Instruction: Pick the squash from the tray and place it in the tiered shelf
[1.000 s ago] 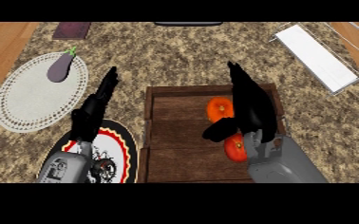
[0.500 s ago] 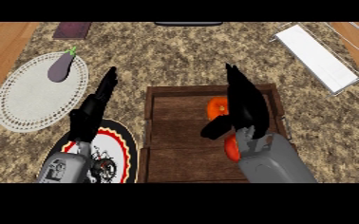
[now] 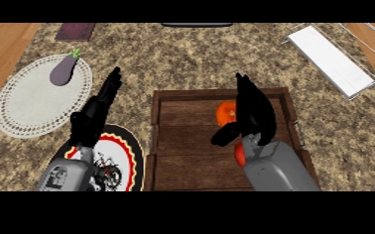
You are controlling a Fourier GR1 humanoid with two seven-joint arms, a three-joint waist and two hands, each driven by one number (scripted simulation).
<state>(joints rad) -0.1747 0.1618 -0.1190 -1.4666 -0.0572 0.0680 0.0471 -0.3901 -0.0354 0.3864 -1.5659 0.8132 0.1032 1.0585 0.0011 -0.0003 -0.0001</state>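
My right hand hangs open over the tray. The orange squash peeks out just beside my straight fingers

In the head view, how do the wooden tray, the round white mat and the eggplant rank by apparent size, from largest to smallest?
1. Wooden tray, largest, though partly hidden by the right hand.
2. Round white mat.
3. Eggplant, clearly smallest, lying on the mat.

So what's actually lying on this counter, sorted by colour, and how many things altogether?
Orange: 1, the squash, partly hidden under the right hand.
Purple: 2, the eggplant and the dark square at the back left.
Brown: 1, the wooden tray.
White: 2, the round mat and the tiered shelf.
Red, black and white: 1, the plate.
Black: 1, the object at the far edge.
Total: at least 8.
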